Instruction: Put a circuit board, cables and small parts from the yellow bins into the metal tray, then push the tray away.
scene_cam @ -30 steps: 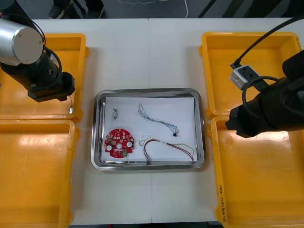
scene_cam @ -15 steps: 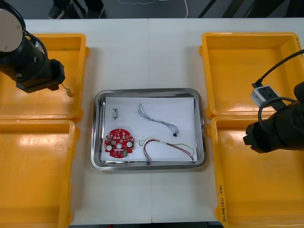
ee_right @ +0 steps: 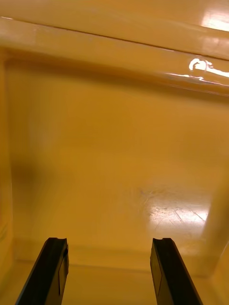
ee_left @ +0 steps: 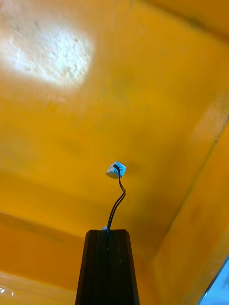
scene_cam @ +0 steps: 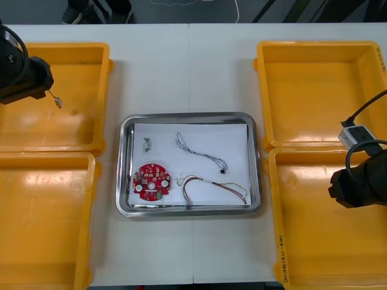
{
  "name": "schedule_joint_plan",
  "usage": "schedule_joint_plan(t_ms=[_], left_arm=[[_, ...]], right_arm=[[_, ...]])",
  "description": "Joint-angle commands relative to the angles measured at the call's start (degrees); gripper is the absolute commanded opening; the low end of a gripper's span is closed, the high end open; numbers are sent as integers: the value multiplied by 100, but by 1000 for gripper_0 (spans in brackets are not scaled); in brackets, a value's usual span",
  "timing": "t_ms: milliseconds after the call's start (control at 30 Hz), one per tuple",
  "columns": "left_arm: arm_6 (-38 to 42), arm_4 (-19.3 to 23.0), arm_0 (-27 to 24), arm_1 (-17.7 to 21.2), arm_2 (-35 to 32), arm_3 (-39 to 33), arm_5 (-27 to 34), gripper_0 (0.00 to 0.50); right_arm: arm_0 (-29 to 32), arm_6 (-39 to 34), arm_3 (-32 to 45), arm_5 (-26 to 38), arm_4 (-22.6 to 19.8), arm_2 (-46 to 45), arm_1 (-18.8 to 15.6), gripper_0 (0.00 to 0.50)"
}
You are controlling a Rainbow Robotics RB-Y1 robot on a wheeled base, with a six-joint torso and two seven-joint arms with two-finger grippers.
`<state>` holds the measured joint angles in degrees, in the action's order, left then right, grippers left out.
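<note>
Left gripper (ee_left: 107,232) over far left yellow bin (scene_cam: 75,124), right gripper (ee_right: 109,242) over near right bin (scene_cam: 314,241)
Left fingers pinch a black cable (ee_left: 117,199); right fingers stand apart

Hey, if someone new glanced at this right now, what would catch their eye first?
Probably the red circuit board in the metal tray at the table's middle, with a blue and white cable and a red and yellow cable beside it. Then the left gripper over the far left yellow bin, shut on a black cable. The right gripper hangs open over the near right yellow bin.
</note>
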<state>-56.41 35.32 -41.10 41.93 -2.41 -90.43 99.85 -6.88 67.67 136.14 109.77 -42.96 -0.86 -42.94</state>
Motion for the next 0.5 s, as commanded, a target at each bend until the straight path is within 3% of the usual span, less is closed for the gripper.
schedule_joint_plan(t_ms=[33,500], left_arm=[[-678,-254,58,254,-154,-194,-124,0],[-625,-526,58,61,-154,202,-150,0]], right_arm=[[126,-132,185,23,16,-309,-224,500],[257,158,-53,23,-2,-608,-215,500]])
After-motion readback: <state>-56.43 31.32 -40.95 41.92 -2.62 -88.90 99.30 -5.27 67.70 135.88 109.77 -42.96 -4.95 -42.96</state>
